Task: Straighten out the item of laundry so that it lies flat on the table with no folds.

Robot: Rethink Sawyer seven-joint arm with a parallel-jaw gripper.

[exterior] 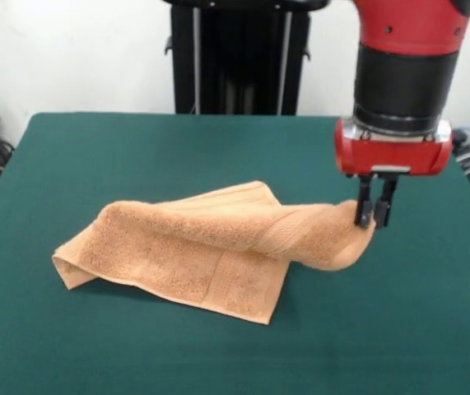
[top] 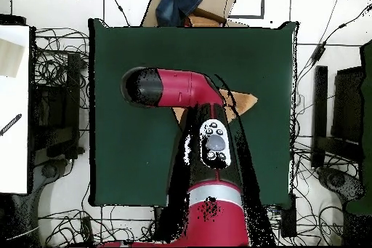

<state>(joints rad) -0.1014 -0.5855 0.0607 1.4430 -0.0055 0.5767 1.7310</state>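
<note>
1. Right now, from the front view, the peach-orange towel lies rumpled near the middle of the dark green worktop, folded over on itself rather than flat.
2. Its left end is doubled under into a soft roll, and a woven band stripe runs across the lower flap that points toward the camera.
3. One end of the towel rises up to the right in a curved hump, lifted clear of the felt at that side.
4. The end effector hangs from the red and black arm at the right of the picture, and its two dark fingers are pinched together on that raised end of the cloth.
5. The rest of the towel rests on the worktop, well away from every edge.
6. Behind the worktop stands the black pedestal against a white wall.
7. Looking straight down in the overhead view, the arm stretches from the bottom of the picture across the worktop and bends left, hiding nearly all of the towel.
8. Only a small orange corner of the towel peeks out to the right of the arm and a smaller piece to the left, near the middle of the green top.
9. The end effector itself is hidden under the arm in this view.
10. Cables lie tangled on the floor around the worktop, and a cardboard box sits beyond its top edge.
</note>
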